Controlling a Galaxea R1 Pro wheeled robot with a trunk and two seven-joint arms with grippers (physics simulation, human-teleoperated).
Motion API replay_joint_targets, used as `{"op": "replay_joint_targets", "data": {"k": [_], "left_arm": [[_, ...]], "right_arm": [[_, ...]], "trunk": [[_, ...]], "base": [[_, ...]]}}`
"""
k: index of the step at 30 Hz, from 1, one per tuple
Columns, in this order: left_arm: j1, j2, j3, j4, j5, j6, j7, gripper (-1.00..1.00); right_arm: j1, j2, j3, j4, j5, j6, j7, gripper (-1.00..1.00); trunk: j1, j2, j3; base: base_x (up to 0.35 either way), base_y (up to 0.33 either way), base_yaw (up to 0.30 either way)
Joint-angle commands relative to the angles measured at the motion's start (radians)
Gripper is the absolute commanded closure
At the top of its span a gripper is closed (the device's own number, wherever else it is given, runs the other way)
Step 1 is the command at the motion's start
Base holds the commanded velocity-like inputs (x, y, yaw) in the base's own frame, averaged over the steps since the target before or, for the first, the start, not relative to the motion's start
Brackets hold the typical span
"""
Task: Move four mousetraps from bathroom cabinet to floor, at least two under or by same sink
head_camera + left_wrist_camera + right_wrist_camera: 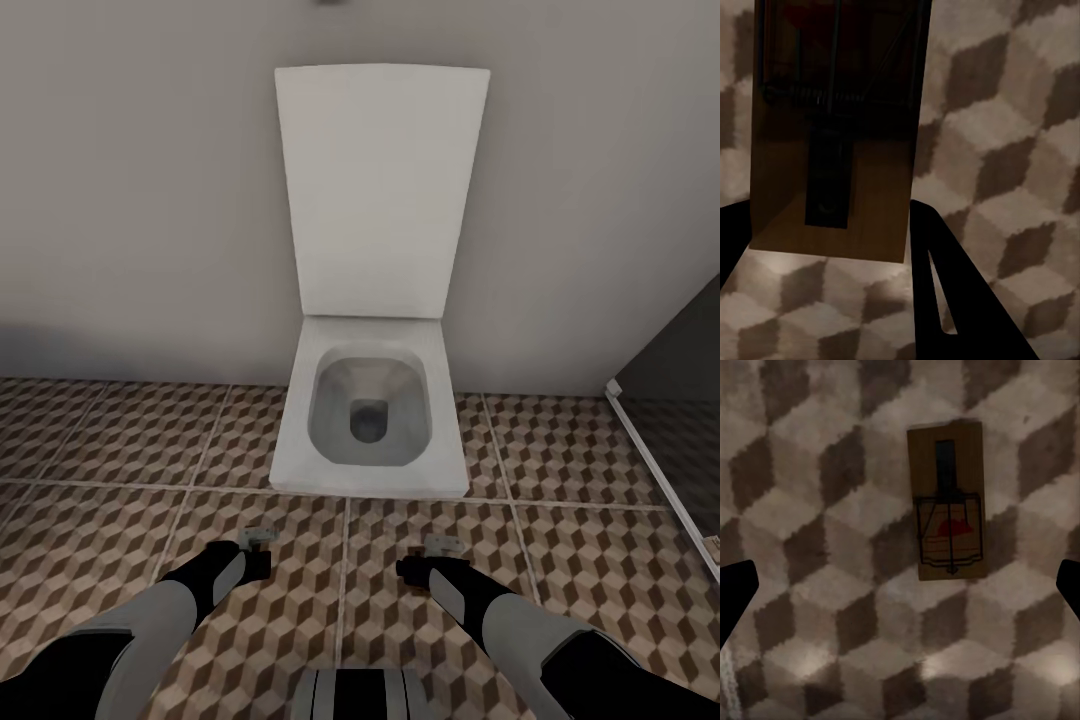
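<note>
Cube-tiled bathroom floor (pixel 120 440), toilet (pixel 370 420) ahead at the wall, mousetrap (pixel 946 501) flat below spread right gripper (pixel 900 585), second mousetrap (pixel 832 127) between spread fingers of left gripper (pixel 832 247), whether gripped unclear.

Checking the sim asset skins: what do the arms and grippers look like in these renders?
Both arms have light grey forearm shells that change to matte black at the wrists. The left gripper and right gripper end in black fingers. In the wrist views the jaws render as flat black wedges; one left finger has a narrow slit cut through it. No cables or markings show.
</note>
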State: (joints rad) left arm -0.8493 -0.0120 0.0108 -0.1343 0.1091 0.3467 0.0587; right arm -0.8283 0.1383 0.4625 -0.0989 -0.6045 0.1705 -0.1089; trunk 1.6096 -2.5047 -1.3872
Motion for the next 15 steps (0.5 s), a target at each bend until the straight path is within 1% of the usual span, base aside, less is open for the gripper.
{"op": "replay_joint_targets", "data": {"k": [1,15], "left_arm": [[0.0,0.0,0.0,-0.002,0.007,0.006,0.007,1.0],[0.0,-0.001,0.0,-0.002,0.007,0.006,0.007,1.0]], "right_arm": [[0.0,0.0,0.008,-0.002,-0.008,0.006,-0.006,-1.0],[0.0,0.0,0.008,-0.002,-0.008,0.006,-0.006,-1.0]], "trunk": [[0.0,0.0,-0.001],[0.0,0.0,-0.001]], "base": [[0.0,0.0,0.0],[0.0,0.0,0.0]]}}
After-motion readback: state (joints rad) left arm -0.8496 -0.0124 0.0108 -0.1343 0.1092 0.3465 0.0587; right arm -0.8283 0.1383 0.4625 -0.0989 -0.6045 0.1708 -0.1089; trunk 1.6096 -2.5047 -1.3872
